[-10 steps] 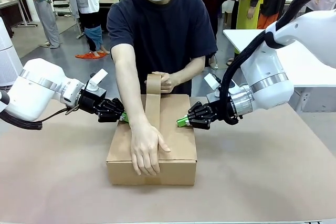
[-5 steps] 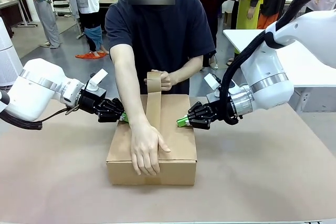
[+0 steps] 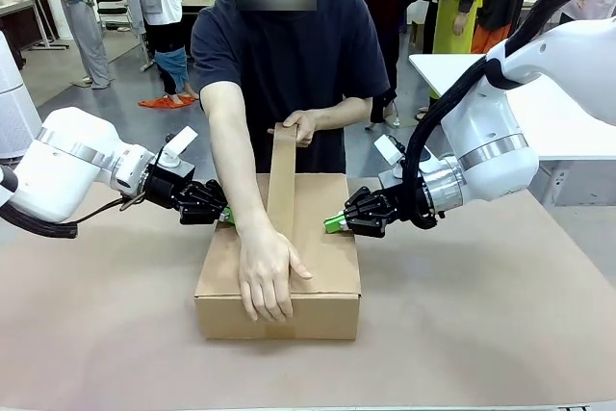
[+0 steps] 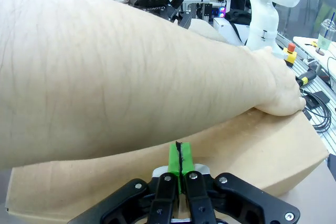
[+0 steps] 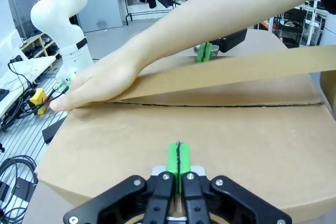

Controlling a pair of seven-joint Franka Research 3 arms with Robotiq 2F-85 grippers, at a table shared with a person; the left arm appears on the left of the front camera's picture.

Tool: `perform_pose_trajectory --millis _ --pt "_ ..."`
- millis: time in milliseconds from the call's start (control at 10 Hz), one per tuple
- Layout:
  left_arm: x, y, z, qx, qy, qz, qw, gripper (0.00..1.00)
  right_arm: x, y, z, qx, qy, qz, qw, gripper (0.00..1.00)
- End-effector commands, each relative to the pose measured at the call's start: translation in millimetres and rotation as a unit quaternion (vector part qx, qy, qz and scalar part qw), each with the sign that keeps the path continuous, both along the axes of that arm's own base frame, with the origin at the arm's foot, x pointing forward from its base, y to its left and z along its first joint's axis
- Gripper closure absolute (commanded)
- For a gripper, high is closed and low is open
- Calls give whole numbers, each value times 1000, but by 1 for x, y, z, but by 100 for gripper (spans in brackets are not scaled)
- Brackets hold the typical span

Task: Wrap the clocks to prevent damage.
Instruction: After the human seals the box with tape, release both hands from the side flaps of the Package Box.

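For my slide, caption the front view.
Person tapes cardboard box while shut left gripper and right gripper press its top.

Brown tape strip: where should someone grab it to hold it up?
Grab the brown tape strip on its raised free stretch near the box's far edge, pinching its flat faces from the side. The near end is pinned flat under the person's hand, so there's nothing to pinch there.

I am seeing a box [image 3: 279,267] made of plain brown cardboard, matt and a bit rough. The tape [image 3: 280,180] is looking like smooth brown paper. The counter [image 3: 500,324] is showing a dull, soft brownish top. The left pincer [image 3: 227,216] and right pincer [image 3: 332,223] are looking like matt black plastic with bright green rubbery pads. The arms are shining white and glossy.
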State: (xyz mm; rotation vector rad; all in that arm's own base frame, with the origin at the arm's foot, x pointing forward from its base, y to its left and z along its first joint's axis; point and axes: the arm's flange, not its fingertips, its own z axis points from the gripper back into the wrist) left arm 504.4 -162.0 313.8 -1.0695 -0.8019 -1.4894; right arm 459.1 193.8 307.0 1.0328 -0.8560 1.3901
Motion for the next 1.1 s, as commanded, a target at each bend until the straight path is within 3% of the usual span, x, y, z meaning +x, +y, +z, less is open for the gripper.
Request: perform_pose_trajectory --millis 0,1000 --pt "0 -2 -2 6 -6 2 1000 100 0 2 -3 -3 2 -2 1000 99" --pt "0 -2 -2 6 -6 2 1000 100 0 2 -3 -3 2 -2 1000 99"
